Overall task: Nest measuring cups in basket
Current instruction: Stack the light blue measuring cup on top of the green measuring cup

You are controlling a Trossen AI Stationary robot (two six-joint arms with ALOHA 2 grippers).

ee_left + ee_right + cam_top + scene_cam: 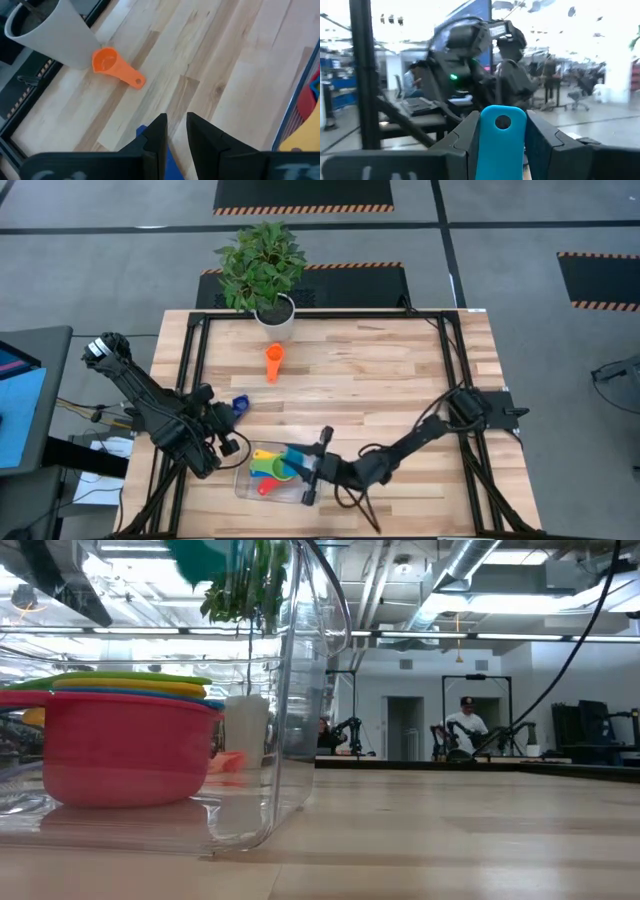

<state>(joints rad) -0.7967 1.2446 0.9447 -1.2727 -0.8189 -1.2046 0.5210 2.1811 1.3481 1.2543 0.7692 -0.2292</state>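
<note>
The clear basket (250,485) lies at the table's near edge and holds a stack of measuring cups: red (120,755) at the bottom, with yellow (262,455) and green (266,471) in it. My right gripper (300,468) reaches over the basket from the right, shut on a light blue cup (205,560). My left gripper (232,412), left of the basket, is part open and empty above a dark blue cup (240,405) on the table. An orange cup (273,362) lies on its side on the table near the pot. My left gripper has nothing between its two fingers, which slant down toward the table. The fingers themselves hide part of the dark blue cup but are not on it. My right gripper pinches the light blue cup's handle (502,145) between its two fingers, which lie along it. The handle's free end with its hole (502,121) sticks out past the fingertips. The cup hangs above the stack in the basket, clear of it.
A white pot (275,315) with a green plant stands at the table's far edge, just beyond the orange cup. A black frame (190,380) runs along the table's sides. Bare wood (400,380) fills the middle and right of the table.
</note>
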